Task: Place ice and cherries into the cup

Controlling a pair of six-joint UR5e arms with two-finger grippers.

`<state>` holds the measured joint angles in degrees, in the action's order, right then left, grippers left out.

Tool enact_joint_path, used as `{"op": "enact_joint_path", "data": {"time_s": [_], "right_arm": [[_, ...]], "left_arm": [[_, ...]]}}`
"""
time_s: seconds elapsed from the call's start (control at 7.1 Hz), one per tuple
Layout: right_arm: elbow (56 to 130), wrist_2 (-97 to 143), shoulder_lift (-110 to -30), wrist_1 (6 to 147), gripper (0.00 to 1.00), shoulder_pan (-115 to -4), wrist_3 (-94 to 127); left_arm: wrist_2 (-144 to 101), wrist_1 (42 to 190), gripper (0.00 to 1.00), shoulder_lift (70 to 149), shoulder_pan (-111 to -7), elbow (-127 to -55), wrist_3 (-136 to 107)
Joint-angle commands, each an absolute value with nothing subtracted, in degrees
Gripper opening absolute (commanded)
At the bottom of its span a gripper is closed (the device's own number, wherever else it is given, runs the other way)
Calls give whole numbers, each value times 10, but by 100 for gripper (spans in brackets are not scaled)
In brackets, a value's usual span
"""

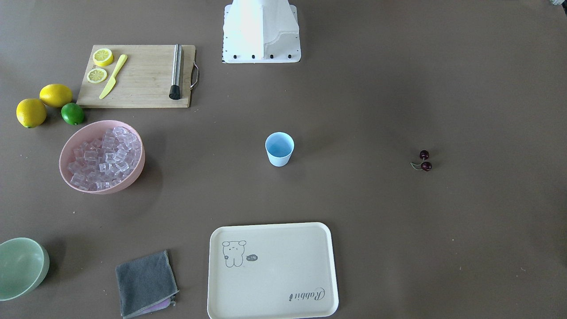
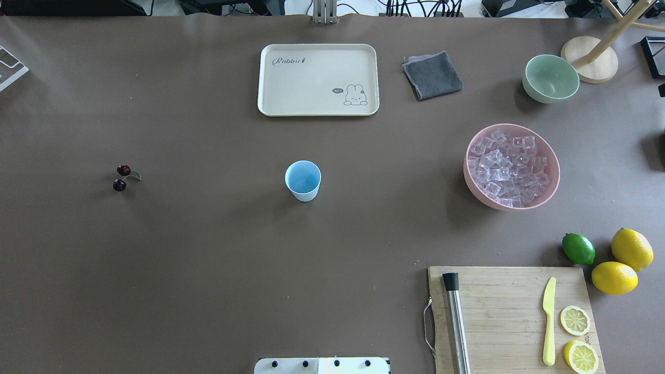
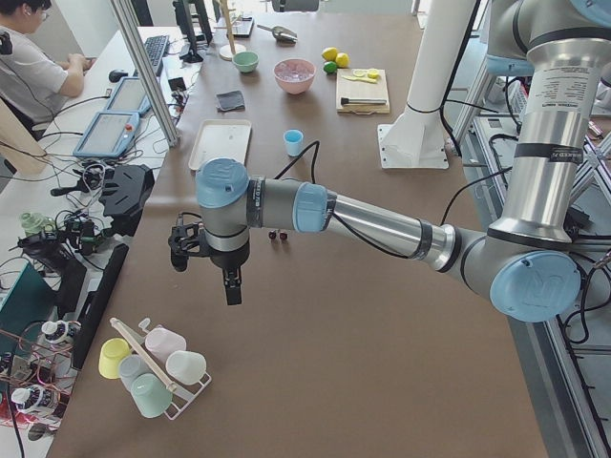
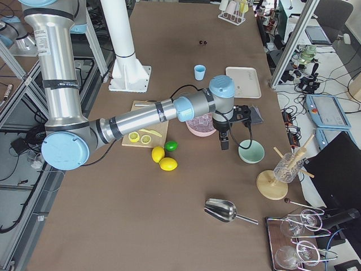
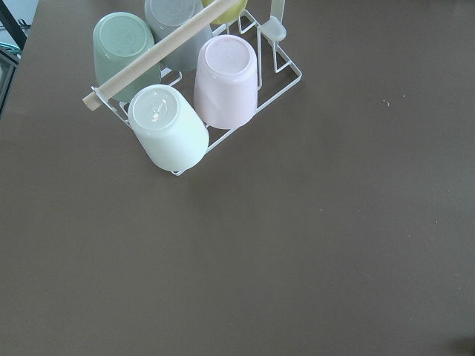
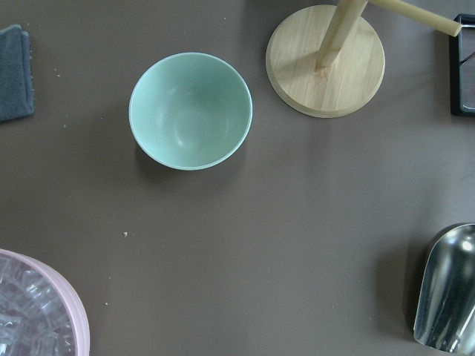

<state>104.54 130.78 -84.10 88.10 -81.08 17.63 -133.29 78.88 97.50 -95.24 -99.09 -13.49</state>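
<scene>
Though only side views show left hand (image 3: 181,250) and right hand (image 4: 247,114) | openness: cannot tell | cup (image 2: 303,179) upright

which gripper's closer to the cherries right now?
Left. The left gripper hangs just beyond the cherries, on the cup rack side. The right gripper is far off at the other end, by the pink bowl and the mint-green bowl.
</scene>
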Motion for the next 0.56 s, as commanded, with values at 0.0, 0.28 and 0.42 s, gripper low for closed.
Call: {"op": "enact_joint_path", "data": {"time_s": [0.0,0.28,0.42], "right_arm": [[1049,1308,-846,877,100,-811,177],[1049,1306,-850,875,100,-811,175],[1049,1307,-850,875,100,-811,178]], "left_arm": [[-1333,773,98,989,-952,-996,-135],[-1332,773,98,1008,-952,-993,-134],[-1332,773,98,1013,-952,-997,-134]]}}
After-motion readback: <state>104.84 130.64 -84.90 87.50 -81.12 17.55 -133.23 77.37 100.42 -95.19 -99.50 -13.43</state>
